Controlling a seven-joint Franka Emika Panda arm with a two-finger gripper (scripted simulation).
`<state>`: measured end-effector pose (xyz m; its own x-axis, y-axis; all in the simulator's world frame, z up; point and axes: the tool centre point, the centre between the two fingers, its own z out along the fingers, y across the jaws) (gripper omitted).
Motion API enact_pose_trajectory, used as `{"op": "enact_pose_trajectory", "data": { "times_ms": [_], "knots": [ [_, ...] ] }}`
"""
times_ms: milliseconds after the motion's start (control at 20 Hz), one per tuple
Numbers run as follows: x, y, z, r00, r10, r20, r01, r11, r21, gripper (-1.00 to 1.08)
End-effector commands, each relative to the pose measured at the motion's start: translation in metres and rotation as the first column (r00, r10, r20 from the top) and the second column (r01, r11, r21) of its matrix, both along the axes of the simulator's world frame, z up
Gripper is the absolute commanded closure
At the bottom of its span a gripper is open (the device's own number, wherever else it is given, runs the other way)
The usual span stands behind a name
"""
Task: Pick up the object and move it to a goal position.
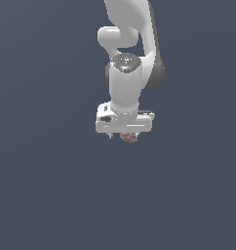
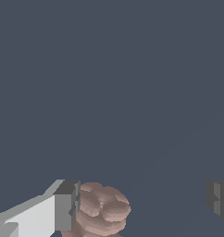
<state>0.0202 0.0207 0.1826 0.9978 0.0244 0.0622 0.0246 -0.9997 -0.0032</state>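
- In the wrist view, one finger (image 2: 63, 206) of the gripper (image 2: 144, 201) shows as a white bar ending in a grey pad.
- Just beside that pad lies the object (image 2: 101, 210), a reddish-brown knobbly clump; it seems to touch the pad, though the contact line is hard to read.
- Bare dark floor (image 2: 169, 194) separates the clump from the other finger (image 2: 219, 198), so the jaws stand spread wide and grip nothing.
- In the exterior view, the white arm (image 1: 126, 73) points straight down, and the gripper (image 1: 124, 134) sits low over the floor (image 1: 47, 185).
- The object (image 1: 129, 137) peeks out beneath the gripper body, towards the exterior view's right of its middle.
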Motion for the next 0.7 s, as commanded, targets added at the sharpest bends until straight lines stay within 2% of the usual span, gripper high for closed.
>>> {"op": "enact_pose_trajectory", "data": {
  "times_ms": [0, 650],
  "knots": [
    [0.0000, 0.0000, 0.0000, 1.000, 0.000, 0.000, 0.000, 1.000, 0.000, -0.92],
    [-0.0002, -0.0025, -0.0049, 1.000, -0.008, -0.008, 0.008, 1.000, -0.001, -0.92]
  ]
}}
